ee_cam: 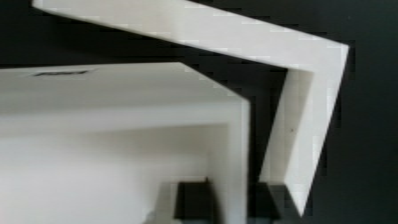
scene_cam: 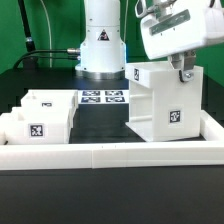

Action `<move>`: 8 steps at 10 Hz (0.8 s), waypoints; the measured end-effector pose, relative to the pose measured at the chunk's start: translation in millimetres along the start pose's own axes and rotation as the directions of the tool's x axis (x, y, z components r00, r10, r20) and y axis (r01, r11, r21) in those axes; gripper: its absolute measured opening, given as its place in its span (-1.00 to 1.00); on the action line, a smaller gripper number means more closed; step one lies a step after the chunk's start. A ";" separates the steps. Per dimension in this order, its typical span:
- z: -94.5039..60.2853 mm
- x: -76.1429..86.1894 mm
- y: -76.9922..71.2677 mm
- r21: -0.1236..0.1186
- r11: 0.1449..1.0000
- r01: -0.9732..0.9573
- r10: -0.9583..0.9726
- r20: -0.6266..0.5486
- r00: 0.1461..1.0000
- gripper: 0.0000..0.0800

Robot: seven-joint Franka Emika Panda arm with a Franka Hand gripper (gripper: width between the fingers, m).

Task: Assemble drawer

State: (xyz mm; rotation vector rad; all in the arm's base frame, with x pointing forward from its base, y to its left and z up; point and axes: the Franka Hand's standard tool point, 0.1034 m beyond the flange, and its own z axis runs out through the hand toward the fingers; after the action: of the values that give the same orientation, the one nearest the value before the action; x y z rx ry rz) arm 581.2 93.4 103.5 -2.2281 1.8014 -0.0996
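The white drawer housing (scene_cam: 158, 105) stands upright at the exterior view's right, with a square tag on its front face. My gripper (scene_cam: 183, 72) comes down onto the housing's upper right edge. In the wrist view my gripper (ee_cam: 237, 205) has its two dark fingers (ee_cam: 199, 205) on either side of a thin white wall of the housing (ee_cam: 306, 120), closed on it. Two small white trays (scene_cam: 40, 118) sit side by side at the exterior view's left, apart from the gripper; the front one carries a tag.
The marker board (scene_cam: 103, 97) lies flat at the back centre, before the robot's base (scene_cam: 101, 45). A long low white wall (scene_cam: 110, 155) edges the table's front and runs up the right side, close to the housing.
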 end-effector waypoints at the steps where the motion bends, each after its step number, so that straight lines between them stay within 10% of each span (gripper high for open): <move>1: 0.3 1.7 -2.4 0.003 1.000 -0.001 0.001 -0.002 1.000 -0.87; 8: 3.9 3.2 -7.7 0.004 0.994 -0.112 0.112 0.014 0.994 -0.86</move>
State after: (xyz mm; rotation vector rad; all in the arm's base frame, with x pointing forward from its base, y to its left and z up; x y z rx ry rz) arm 590.1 92.4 101.3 -2.1141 1.9126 -0.0659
